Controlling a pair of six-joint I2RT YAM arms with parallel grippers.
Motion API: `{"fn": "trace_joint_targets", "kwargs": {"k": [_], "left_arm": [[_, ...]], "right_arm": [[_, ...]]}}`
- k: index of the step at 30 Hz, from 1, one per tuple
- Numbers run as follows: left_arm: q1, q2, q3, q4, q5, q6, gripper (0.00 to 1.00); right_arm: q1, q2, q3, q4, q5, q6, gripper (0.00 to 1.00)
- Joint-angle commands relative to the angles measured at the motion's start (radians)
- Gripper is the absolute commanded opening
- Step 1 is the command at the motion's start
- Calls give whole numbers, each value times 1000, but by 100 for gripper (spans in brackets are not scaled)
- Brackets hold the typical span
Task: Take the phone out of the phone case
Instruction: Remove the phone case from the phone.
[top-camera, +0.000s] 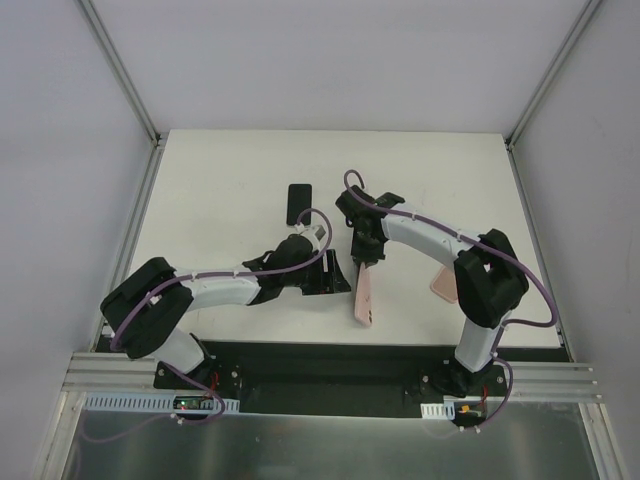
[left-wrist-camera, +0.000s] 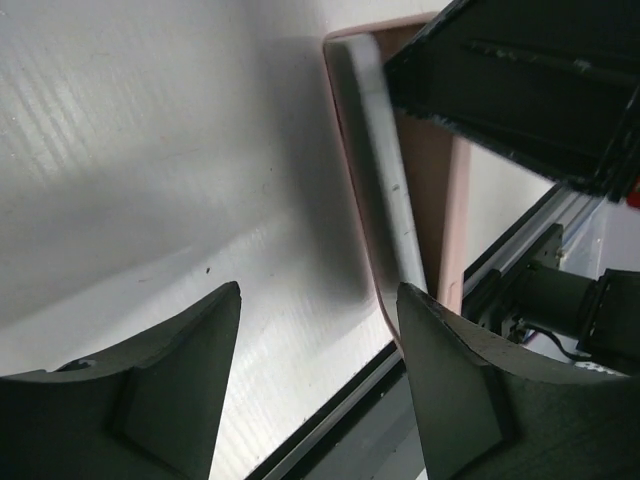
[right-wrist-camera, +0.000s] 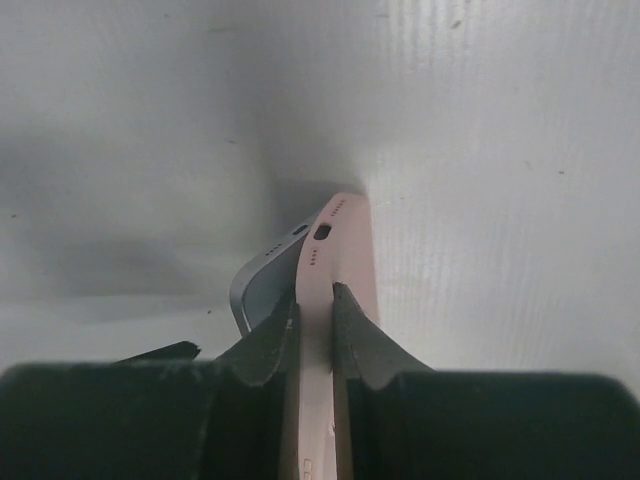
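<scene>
The pink phone case (top-camera: 363, 297) stands tilted on edge near the table's front middle. My right gripper (top-camera: 366, 252) is shut on its upper wall. In the right wrist view the fingers (right-wrist-camera: 352, 335) pinch the pink case (right-wrist-camera: 343, 235), and a silver-blue phone (right-wrist-camera: 262, 278) bulges out of it on the left side. My left gripper (top-camera: 334, 272) is open just left of the case. In the left wrist view (left-wrist-camera: 318, 300) its jaws stand wide apart and empty; the case (left-wrist-camera: 443, 190) and the phone's pale edge (left-wrist-camera: 385, 170) lie beyond the right fingertip.
A black phone-shaped slab (top-camera: 298, 203) lies flat behind the left gripper. Another pink object (top-camera: 443, 287) lies partly under the right arm. The black base rail (top-camera: 330, 360) runs along the table's front edge, close to the case's lower end.
</scene>
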Motion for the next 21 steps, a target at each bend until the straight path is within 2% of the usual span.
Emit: {"fn": "trace_joint_targets", "kwargs": {"k": [1,10,21], "left_arm": [[14,35,33,111,12,-61,61],[14,97,73,149,21,-74,58],[23,162,117,157,39,-92,39]], "right_arm": [[16,110,-112,157,-220,69,1],[8,99,-144,192,-250,72,1],[-15,56,-197,260,-295,69,2]]}}
